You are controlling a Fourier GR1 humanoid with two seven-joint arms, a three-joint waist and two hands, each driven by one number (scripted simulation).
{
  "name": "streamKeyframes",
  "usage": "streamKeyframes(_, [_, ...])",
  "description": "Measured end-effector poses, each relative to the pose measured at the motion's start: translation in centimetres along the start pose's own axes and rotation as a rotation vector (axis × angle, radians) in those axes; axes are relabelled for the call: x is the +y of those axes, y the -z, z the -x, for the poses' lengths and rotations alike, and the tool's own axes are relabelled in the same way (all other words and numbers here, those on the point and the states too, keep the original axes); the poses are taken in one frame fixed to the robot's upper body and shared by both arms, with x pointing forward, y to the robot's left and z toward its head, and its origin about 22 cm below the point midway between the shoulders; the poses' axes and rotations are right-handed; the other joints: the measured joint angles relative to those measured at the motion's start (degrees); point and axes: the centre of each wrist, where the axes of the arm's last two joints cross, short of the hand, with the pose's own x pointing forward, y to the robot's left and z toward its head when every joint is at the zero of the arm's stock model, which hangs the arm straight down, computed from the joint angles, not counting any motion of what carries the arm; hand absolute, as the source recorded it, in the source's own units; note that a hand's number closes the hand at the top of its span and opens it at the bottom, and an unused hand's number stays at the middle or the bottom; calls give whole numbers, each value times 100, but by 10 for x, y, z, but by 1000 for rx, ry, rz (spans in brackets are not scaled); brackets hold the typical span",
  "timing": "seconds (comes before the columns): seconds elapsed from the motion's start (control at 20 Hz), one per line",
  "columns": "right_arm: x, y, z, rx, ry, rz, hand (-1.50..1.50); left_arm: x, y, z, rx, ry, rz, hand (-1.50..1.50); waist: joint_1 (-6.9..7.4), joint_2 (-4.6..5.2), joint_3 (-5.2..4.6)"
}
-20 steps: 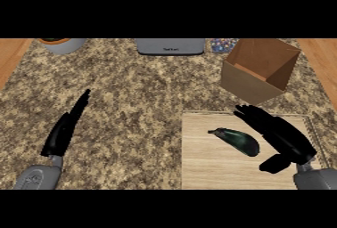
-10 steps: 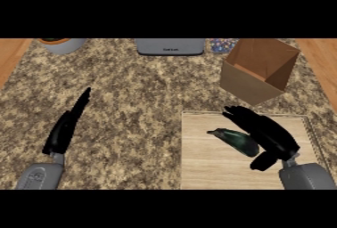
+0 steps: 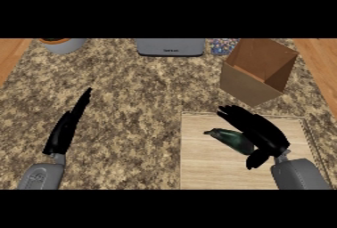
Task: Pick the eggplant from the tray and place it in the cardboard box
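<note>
Eggplant [image 3: 228, 138] lying on tray [image 3: 204, 164], partly under R hand [image 3: 260, 133], fingers straight over it, thumb below, not closed round it, cardboard box [image 3: 256, 71] beyond tray, L hand [image 3: 69, 124] flat, open, on counter [image 3: 132, 98]

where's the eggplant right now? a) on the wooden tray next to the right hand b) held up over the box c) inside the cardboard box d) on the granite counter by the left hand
a: the eggplant lies on the tray, partly under the right hand, whose fingers reach over it; the cardboard box sits apart, farther back.
</note>
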Motion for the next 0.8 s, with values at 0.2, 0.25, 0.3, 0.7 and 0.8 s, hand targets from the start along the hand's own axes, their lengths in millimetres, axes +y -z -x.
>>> streamKeyframes(0.2, [0, 2, 1, -13, -31, 10, 150, -2, 3, -3, 1, 2, 1, 0, -6, -9, -9])
streamKeyframes(0.25, [1, 4, 4, -24, -52, 28, 150, -2, 5, -5, 0, 4, 2, 0, 0, -8, -11])
streamKeyframes(0.3, [2, 3, 1, -33, -72, 47, 150, 4, 4, -5, -1, 5, 0, 0, -1, -12, -15])
streamKeyframes(0.7, [9, 5, 1, -75, -134, 194, 150, 5, 0, -3, -2, 5, 9, 0, -22, -9, -17])
streamKeyframes(0.8, [9, 4, 4, -75, -142, 228, 150, 5, 1, -3, -8, 2, 7, 0, -30, -1, -12])
